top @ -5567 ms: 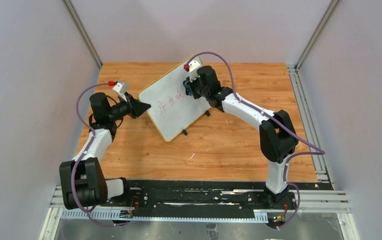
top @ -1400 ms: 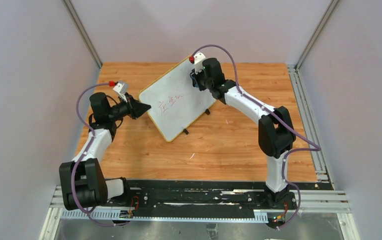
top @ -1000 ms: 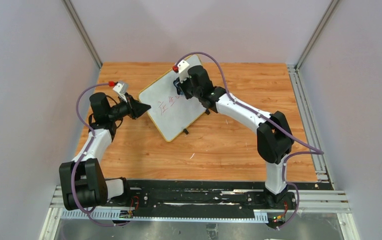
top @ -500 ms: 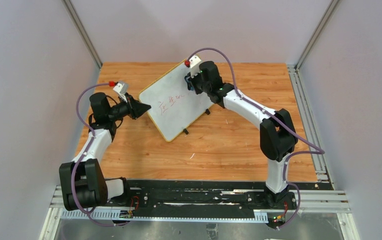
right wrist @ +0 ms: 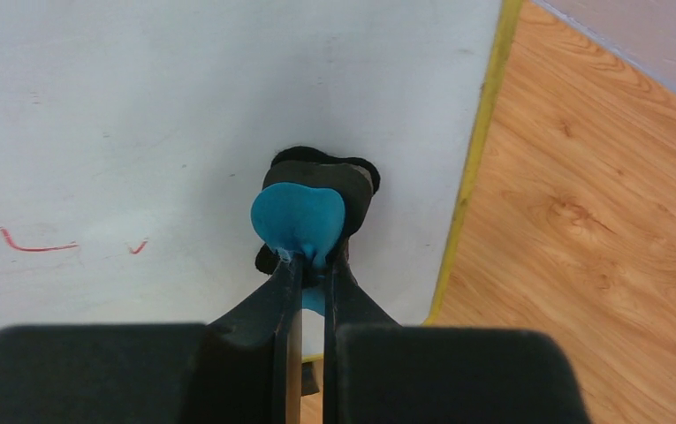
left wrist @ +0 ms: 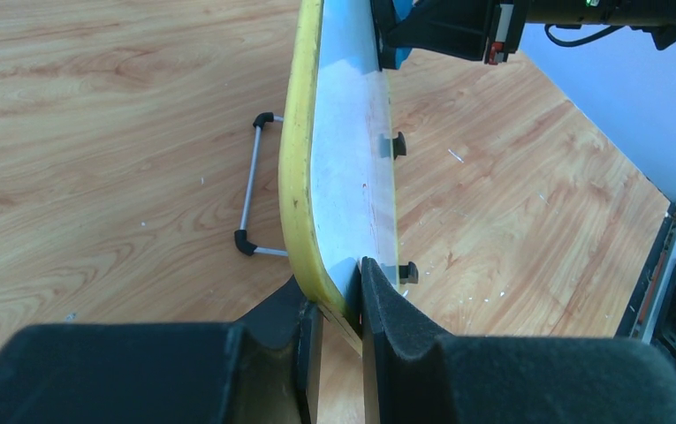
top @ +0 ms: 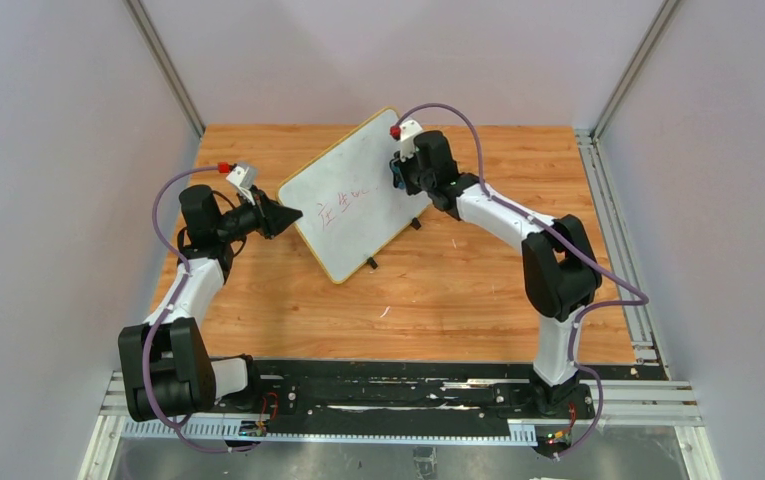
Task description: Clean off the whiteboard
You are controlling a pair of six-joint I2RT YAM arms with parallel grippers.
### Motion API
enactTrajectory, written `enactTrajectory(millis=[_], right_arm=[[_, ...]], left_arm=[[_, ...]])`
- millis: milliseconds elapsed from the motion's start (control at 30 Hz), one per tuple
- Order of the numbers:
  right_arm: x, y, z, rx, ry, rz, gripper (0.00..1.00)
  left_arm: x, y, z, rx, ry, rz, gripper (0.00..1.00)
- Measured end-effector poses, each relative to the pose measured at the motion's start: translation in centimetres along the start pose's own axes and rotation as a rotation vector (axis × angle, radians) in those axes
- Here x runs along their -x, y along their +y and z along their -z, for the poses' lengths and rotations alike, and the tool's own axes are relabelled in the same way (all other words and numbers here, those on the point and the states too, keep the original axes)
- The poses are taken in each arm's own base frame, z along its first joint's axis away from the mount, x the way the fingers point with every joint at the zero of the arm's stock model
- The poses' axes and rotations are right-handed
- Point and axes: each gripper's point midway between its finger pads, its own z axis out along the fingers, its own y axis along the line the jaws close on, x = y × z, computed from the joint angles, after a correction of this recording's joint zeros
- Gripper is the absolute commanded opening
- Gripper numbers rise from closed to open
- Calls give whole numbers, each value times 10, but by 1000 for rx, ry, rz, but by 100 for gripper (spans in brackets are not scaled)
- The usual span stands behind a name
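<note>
The whiteboard [top: 343, 195] stands tilted on its two black feet mid-table, yellow rim showing, with red characters [top: 341, 206] left of its middle. My left gripper [top: 288, 214] is shut on the board's left edge; the left wrist view shows the rim [left wrist: 297, 168] pinched between the pads [left wrist: 380, 305]. My right gripper [top: 399, 172] is shut on the blue eraser [right wrist: 299, 216], whose black felt presses the board [right wrist: 140, 115] near its right rim. Faint red strokes [right wrist: 38, 245] remain left of the eraser.
A wire stand leg [left wrist: 247, 199] and black feet [left wrist: 398, 146] show behind the board. Aluminium frame posts [top: 163, 65] and grey walls enclose the wooden table [top: 458, 280]. A metal rail [top: 613, 230] runs along the right edge.
My right gripper has swept with the eraser to and fro across the board's upper part and now sits at its right edge. Some red writing on the right is gone. The left arm has not moved.
</note>
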Motion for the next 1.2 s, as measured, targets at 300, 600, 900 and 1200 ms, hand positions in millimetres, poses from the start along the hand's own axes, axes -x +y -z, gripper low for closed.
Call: enactTrajectory(millis=[300, 600, 900, 1200], right_arm=[[15, 71, 11, 103, -34, 31, 1], [28, 140, 25, 214, -85, 63, 1], [28, 122, 21, 203, -81, 57, 1], [36, 14, 6, 43, -62, -2, 1]], left_arm=[[0, 0, 0, 2, 1, 3, 0], [-1, 2, 1, 9, 2, 7, 0], [0, 2, 1, 9, 4, 5, 0], [0, 0, 1, 0, 6, -2, 0]])
